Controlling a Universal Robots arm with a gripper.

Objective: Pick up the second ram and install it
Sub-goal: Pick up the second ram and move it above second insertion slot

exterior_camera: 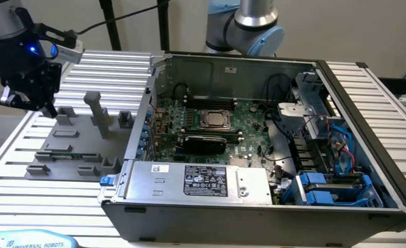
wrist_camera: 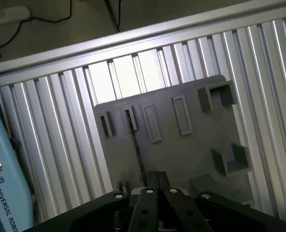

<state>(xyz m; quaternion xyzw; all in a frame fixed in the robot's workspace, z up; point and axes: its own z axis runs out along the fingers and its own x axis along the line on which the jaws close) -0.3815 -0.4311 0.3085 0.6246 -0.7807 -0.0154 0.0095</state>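
The second ram stands on edge in the grey fixture plate, showing as a thin dark strip between two small holder blocks. In the exterior view the ram is a low greenish strip near the plate's front. My gripper hangs above the far corner of the fixture plate, on the exterior view's left, well above the ram and touching nothing. In the wrist view the gripper has its two dark fingertips side by side with nothing between them, just short of the ram's near end.
An open computer case takes up the middle and the exterior view's right, with the green motherboard, its CPU socket and a silver power supply. One tall grey fixture post rises from the plate. A blue-and-white teach pendant lies beside it.
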